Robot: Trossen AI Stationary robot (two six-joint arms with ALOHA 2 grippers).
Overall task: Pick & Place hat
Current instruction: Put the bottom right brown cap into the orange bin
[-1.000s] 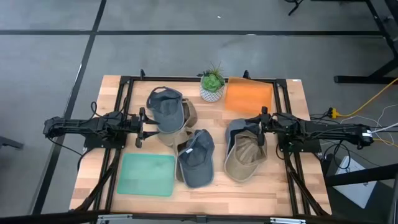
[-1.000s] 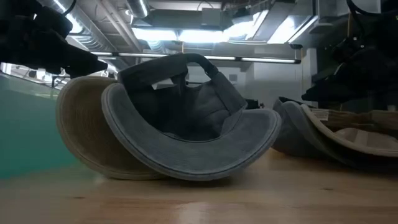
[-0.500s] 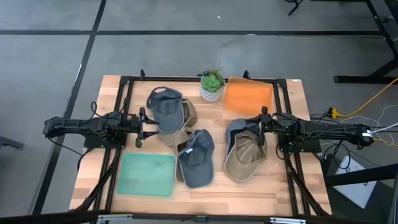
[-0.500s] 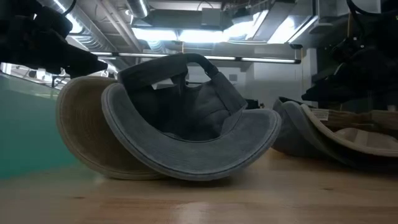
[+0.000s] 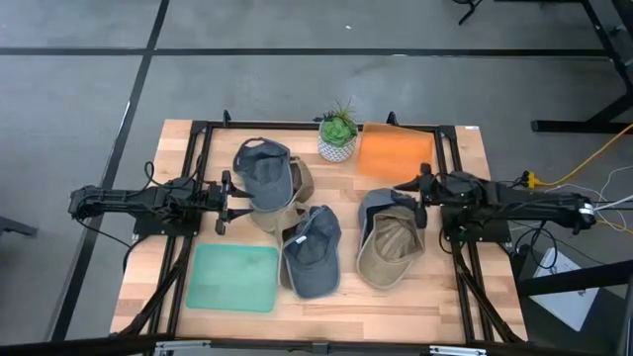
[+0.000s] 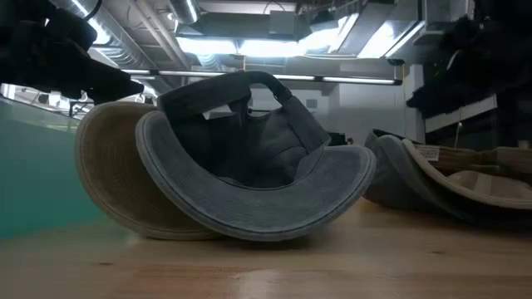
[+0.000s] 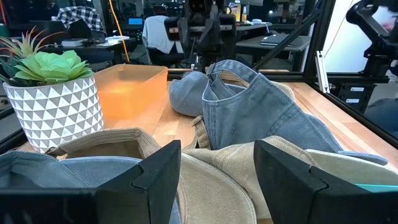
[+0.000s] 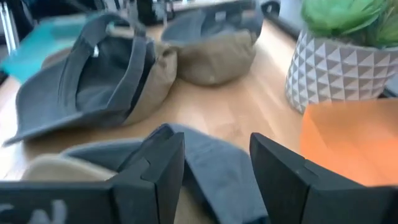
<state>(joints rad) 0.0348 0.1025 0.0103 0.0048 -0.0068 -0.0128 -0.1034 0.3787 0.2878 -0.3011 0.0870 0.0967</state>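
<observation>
Three pairs of caps lie on the wooden table. At ten o'clock from the centre, a grey-blue cap (image 5: 262, 168) rests on top of a tan cap (image 5: 287, 206), open side up. Near the centre toward six o'clock, a second grey-blue cap (image 5: 313, 252) lies upside down, its brim pointing to six o'clock, overlapping a tan one beneath. At three o'clock, a tan cap (image 5: 389, 248) lies open side up, nested against a grey cap (image 5: 377, 204).
</observation>
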